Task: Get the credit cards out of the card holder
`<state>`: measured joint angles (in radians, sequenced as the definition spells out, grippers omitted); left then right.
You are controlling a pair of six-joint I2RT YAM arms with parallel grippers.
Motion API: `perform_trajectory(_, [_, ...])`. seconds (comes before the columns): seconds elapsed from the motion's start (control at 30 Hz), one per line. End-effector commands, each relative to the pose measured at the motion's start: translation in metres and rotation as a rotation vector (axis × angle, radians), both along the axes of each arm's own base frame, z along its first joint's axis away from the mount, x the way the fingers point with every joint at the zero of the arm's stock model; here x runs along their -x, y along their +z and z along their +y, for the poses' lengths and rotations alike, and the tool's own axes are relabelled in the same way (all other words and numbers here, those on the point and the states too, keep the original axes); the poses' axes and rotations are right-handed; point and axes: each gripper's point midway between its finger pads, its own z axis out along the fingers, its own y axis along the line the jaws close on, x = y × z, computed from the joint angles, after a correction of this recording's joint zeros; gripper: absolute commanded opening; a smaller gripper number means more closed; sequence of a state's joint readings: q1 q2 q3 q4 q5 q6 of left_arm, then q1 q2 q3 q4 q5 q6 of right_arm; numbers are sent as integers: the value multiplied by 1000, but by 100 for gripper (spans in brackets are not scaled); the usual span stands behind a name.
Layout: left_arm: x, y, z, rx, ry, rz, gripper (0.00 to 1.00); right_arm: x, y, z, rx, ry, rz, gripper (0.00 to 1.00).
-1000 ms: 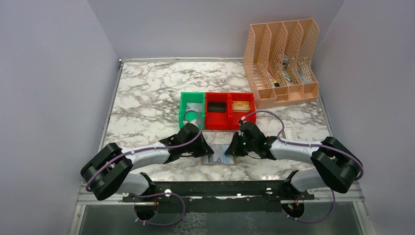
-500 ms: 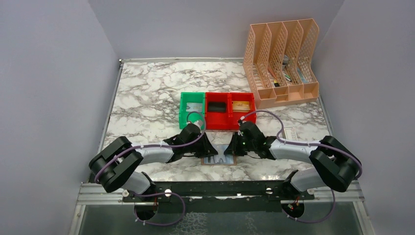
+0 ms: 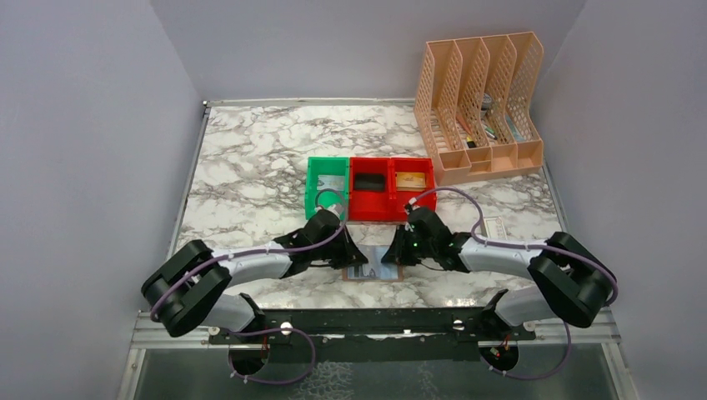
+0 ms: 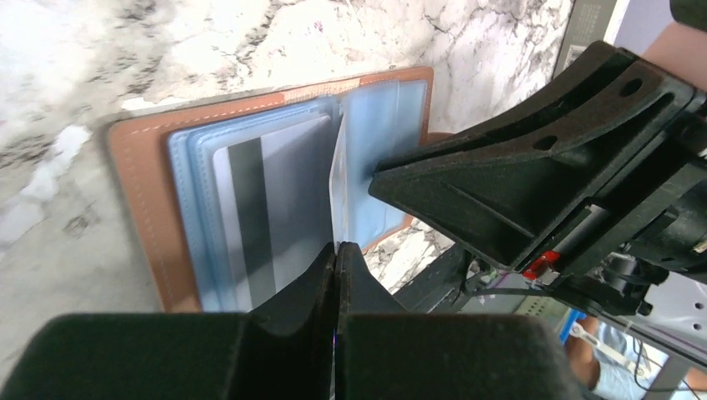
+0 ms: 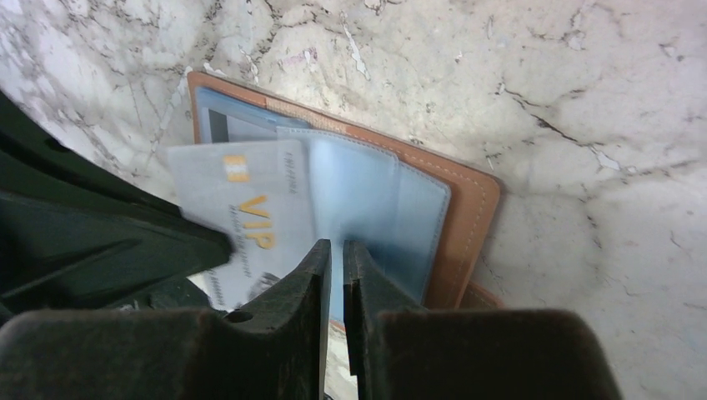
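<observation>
1. Across the top view, a marble table point(image 3: 250, 150) is carrying everything, with a peach file rack point(image 3: 483, 100) standing at its far right corner
2. At the table's middle, a green bin point(image 3: 310, 190) and a red bin point(image 3: 371, 210) are sitting side by side and touching, with cards lying inside them; both arms are reaching inward just in front of them
3. Between the two wrists, near the front edge, the card holder point(image 4: 137, 192) is lying open and flat, with its brown cover down and its light blue pockets facing up
4. The right gripper point(image 5: 336, 254) is bearing down on the blue page on its own side, its fingers drawn almost together with only a slit between them; whether they are pinching the lining, I cannot tell
5. The left gripper point(image 4: 336, 257) is clamping a silver card point(image 5: 242, 218) printed VIP by one edge; seen edge-on from the left wrist, the card is rising over the holder's fold, between the two grippers
6. A grey striped card point(image 4: 267, 208) is sitting in the pocket on the left gripper's side, just beside those fingertips
</observation>
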<state>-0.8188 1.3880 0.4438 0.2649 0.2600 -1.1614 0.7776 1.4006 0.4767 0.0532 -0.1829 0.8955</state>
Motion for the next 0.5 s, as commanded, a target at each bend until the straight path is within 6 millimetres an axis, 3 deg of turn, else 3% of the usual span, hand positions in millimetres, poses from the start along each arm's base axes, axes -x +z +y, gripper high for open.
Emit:
perform_trajectory(0.0, [-11, 9, 32, -175, 48, -74, 0, 2, -6, -25, 122, -20, -30, 15])
perform_trajectory(0.17, [-19, 43, 57, -223, 68, -191, 0, -18, 52, -15, 1, -55, -190, 27])
perform_trajectory(0.23, [-22, 57, 64, -234, 72, -235, 0, -26, 72, -19, -13, -85, -245, 33])
perform_trajectory(0.3, [-25, 70, 70, -247, 72, -275, 0, -33, 89, -24, -21, -125, -291, 46])
perform_trajectory(0.47, [-33, 104, 77, -236, 33, -383, 0, -45, 125, -33, -73, -185, -401, 62])
